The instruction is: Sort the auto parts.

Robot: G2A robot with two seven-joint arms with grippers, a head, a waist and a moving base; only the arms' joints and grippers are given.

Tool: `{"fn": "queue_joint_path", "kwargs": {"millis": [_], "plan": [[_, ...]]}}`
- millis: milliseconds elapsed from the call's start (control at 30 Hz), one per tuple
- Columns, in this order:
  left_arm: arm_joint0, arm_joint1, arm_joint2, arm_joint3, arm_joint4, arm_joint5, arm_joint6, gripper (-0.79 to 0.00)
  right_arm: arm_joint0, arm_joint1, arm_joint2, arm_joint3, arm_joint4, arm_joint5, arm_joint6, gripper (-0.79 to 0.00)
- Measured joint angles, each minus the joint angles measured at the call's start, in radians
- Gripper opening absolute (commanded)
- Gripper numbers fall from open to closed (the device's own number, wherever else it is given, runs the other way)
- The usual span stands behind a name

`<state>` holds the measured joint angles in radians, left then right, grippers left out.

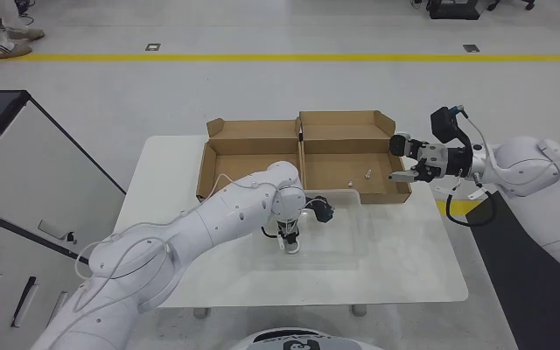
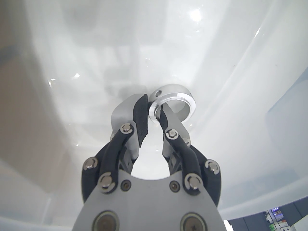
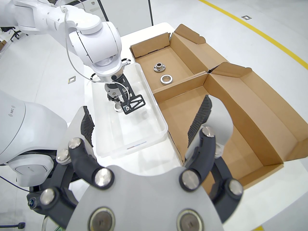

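The left gripper [image 2: 152,114] is closing on a metal ring, one finger in its bore and one outside, inside the clear tray [image 1: 346,236]. That tray lies at 6 o'clock of the cardboard box [image 1: 254,140]. At the box's 3 o'clock edge, the right gripper [image 1: 401,160] hangs wide open.

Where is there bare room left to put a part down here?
Bare: the left box's floor at its left end; the table right of the clear tray; the tray's right half. Crowded: the tray's left end, where the left gripper is closing on a metal ring, and the right box's middle, holding two small parts.
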<state>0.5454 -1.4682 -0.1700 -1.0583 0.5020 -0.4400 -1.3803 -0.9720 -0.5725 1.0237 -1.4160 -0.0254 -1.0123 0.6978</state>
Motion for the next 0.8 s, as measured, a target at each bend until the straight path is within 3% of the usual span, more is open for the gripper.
{"fn": "queue_joint_path", "kwargs": {"millis": [400,600,800], "plan": [[-0.031,-0.008,-0.001,0.011,-0.010,-0.003,0.003,-0.785,0.000,0.000,0.000,0.000,0.000,0.000,0.000,0.000],[-0.066,0.024,-0.023,-0.066,-0.036,0.004,-0.004,-0.785,0.000,0.000,0.000,0.000,0.000,0.000,0.000,0.000],[-0.077,0.084,-0.083,-0.199,-0.010,0.025,-0.024,-0.785,0.000,0.000,0.000,0.000,0.000,0.000,0.000,0.000]]}}
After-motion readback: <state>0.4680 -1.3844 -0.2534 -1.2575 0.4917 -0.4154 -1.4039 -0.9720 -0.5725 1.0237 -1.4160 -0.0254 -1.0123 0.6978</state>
